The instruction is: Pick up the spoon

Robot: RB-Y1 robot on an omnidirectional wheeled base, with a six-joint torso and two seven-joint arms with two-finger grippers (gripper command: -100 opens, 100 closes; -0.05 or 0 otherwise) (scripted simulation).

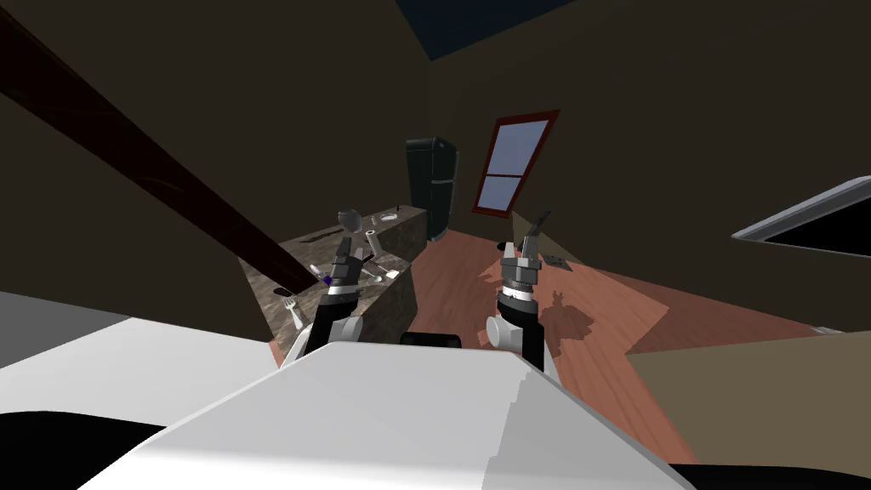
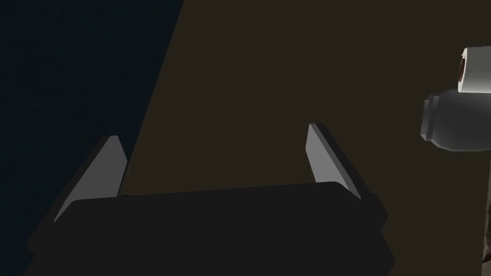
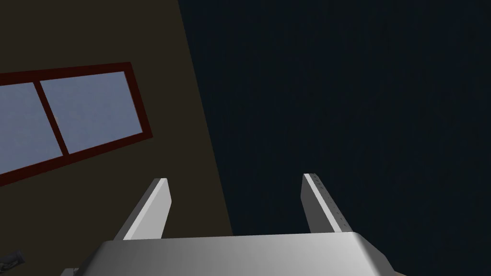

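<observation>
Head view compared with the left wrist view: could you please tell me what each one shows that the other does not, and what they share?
Head view adds the marbled counter, a spoon and a fork on it, a dark fridge, a window and the right tool raised over the wooden floor. Left wrist view adds that the left tool is open and that the white paper roll has a brown core. Both share that tool, the roll and the grey jar.
</observation>
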